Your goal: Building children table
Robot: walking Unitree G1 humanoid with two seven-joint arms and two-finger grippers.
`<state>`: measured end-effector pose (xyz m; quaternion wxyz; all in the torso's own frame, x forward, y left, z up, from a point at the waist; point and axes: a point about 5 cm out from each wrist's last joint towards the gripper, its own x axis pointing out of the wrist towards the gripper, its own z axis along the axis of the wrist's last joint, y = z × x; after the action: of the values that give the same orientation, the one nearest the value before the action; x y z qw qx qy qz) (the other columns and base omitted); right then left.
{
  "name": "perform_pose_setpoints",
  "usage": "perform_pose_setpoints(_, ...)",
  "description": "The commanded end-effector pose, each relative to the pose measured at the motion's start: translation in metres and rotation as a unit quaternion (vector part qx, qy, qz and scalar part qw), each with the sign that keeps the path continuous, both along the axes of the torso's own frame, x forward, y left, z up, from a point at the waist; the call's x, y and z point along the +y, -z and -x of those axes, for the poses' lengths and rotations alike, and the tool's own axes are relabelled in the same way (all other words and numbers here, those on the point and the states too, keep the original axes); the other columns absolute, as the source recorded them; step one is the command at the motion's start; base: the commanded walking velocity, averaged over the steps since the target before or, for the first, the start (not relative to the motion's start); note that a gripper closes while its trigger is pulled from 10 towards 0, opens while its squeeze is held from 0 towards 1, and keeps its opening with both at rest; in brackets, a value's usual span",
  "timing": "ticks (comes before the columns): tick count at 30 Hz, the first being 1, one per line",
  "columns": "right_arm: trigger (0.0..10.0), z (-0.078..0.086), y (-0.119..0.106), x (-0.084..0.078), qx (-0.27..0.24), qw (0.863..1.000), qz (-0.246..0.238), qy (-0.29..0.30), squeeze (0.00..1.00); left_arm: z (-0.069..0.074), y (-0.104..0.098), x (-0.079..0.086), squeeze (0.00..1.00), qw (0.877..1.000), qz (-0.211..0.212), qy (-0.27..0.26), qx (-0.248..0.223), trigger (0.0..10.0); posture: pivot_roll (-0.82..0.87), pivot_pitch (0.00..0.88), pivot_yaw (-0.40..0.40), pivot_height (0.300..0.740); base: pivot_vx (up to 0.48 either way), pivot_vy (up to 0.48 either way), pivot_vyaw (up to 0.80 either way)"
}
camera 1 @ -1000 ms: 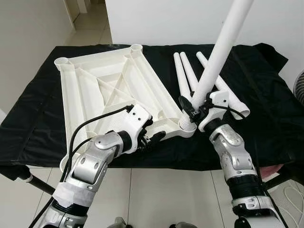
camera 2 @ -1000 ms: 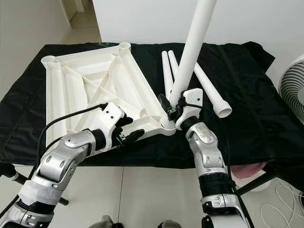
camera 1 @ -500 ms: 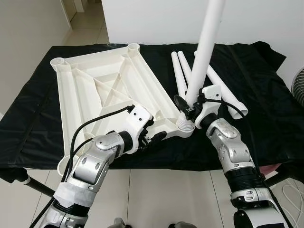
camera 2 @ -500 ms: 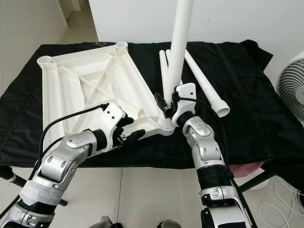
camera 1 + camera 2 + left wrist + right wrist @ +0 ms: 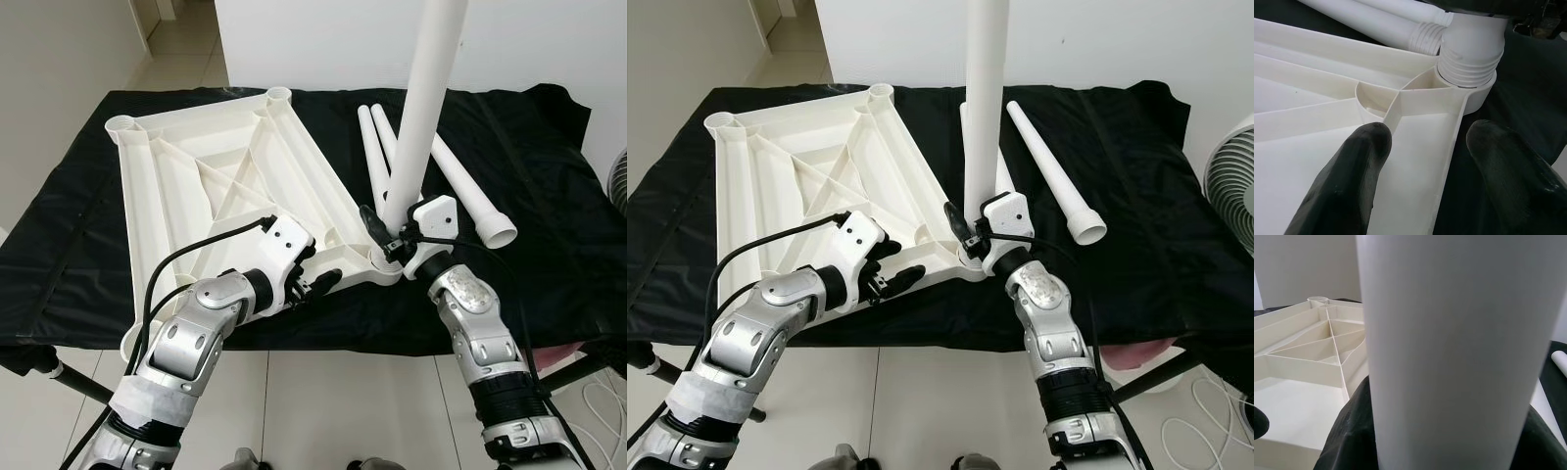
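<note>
A white plastic tabletop (image 5: 196, 186) lies upside down on a table draped in black cloth (image 5: 549, 225). My right gripper (image 5: 397, 235) is shut on a white table leg (image 5: 421, 108) near its base. It holds the leg almost upright, with the threaded end (image 5: 1471, 54) sitting in the tabletop's near right corner socket (image 5: 387, 266). My left gripper (image 5: 318, 282) is open at the tabletop's near rim, just left of that socket. One finger (image 5: 1347, 186) rests inside the rim and the other (image 5: 1513, 171) sits outside it. The held leg (image 5: 1459, 357) looms large in the right wrist view.
Three spare white legs lie on the cloth right of the tabletop, two close together (image 5: 372, 147) and one apart (image 5: 470, 191). A white fan (image 5: 1229, 166) stands off the table's right end. Tiled floor lies below the near edge.
The held leg has swung from leaning right to nearly upright over the corner socket, and my right gripper has shifted with it. My left gripper stays at the rim.
</note>
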<state>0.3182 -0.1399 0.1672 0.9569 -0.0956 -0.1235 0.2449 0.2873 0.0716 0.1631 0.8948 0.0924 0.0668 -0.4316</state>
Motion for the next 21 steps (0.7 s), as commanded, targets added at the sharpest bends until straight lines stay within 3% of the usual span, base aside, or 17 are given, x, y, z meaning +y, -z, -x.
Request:
perform_pose_setpoints(1,10.0,0.002,0.030,-0.006,0.078,0.997,-0.002,0.015,0.00,-0.001,-0.001,-0.001,0.00,1.000,-0.007,-0.003,-0.002,10.0,-0.14,0.046,0.056,0.740,0.000,0.000,0.00)
perform_pose_setpoints(7,10.0,-0.008,0.035,-0.010,0.125,0.991,-0.024,0.048,0.00,-0.001,0.000,-0.002,0.00,1.000,-0.010,0.000,-0.002,10.0,-0.15,0.047,0.059,0.740,0.000,0.000,0.00)
perform_pose_setpoints(21,10.0,-0.015,0.037,-0.010,0.157,0.985,-0.042,0.065,0.00,0.000,0.000,0.000,0.00,1.000,-0.010,-0.008,-0.001,10.0,-0.13,0.055,0.051,0.740,0.000,0.000,0.00)
